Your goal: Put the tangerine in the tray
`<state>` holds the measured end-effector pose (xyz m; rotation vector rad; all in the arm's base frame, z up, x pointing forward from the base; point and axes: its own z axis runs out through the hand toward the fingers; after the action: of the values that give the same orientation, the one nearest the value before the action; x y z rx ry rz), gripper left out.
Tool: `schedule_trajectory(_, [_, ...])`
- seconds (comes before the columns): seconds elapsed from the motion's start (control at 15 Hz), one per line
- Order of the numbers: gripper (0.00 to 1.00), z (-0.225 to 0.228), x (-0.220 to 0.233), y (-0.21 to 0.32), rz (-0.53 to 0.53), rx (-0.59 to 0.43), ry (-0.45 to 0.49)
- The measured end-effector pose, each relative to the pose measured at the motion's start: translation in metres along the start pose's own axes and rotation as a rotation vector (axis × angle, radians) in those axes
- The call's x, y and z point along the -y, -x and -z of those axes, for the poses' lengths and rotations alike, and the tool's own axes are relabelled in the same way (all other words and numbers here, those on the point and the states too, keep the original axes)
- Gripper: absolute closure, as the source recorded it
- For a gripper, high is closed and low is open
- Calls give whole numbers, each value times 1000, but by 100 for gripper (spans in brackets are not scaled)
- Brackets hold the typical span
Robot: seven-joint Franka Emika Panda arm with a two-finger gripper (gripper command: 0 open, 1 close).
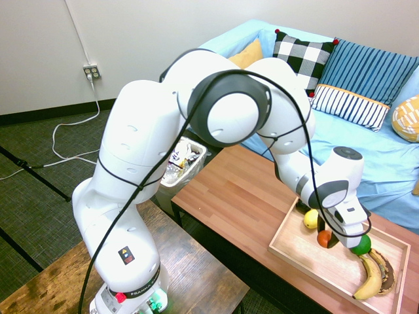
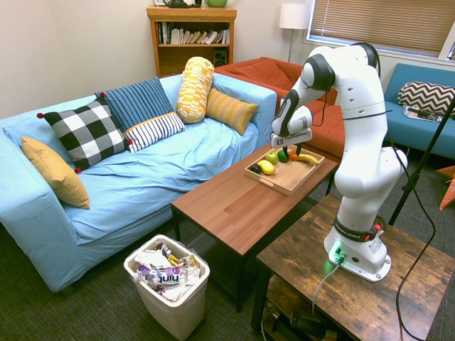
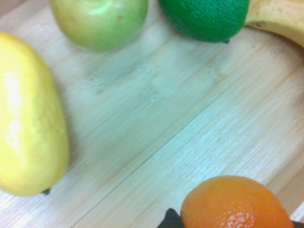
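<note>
Gripper (image 1: 329,239) over the tray (image 1: 294,252), clamped on the tangerine (image 1: 324,238).
Tangerine above the tray's wooden floor, near its middle; yellow fruit (image 1: 310,218) beside it, lime (image 1: 360,245) and banana (image 1: 368,277) toward the far end, green apple (image 3: 99,21) close by.

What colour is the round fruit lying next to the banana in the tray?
Dark green: the lime beside the banana on the tray. It shows best in the wrist view.

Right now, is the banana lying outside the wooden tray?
No. In the first exterior view the banana lies inside the wooden tray, near its corner beside the lime.
</note>
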<state>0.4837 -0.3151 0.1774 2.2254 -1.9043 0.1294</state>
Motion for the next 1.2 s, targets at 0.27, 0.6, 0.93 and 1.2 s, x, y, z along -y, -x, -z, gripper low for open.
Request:
schedule_trajectory(0.27, [100,-44,5,-9,-22,26,20])
schedule_trajectory(0.6, [100,-70,11,-2,-34,51,9])
schedule_trajectory(0.93, [0,-79,16,0,-37,58,0])
schedule_trajectory(1.2, [0,-80,15,0,-28,62,-3])
